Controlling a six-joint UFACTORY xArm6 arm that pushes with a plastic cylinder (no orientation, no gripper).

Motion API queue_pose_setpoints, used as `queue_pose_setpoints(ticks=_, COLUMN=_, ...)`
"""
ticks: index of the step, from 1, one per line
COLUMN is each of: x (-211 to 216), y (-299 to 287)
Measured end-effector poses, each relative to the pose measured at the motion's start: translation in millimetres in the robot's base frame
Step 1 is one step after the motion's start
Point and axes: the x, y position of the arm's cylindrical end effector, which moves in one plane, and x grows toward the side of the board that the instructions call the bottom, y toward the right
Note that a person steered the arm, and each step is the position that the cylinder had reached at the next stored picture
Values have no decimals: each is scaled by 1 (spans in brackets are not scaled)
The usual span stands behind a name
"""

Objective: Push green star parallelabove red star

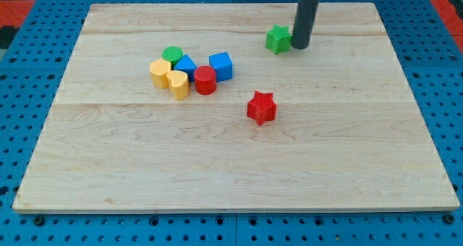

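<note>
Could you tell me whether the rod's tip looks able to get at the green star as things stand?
Probably yes. My tip sits right beside the green star, on its right in the view, seemingly touching it, with nothing between them. The red star and the cluster of other blocks lie well apart, toward the view's bottom and left.

A single raised view looks obliquely down across the whole wooden board (231,166); moderately close.
</note>
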Motion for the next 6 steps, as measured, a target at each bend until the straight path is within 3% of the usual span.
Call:
queue_pose_setpoints(ticks=2, x=-55, y=19)
queue_pose_setpoints(ticks=4, x=-1, y=-47)
queue_pose_setpoints(ticks=6, x=8, y=-10)
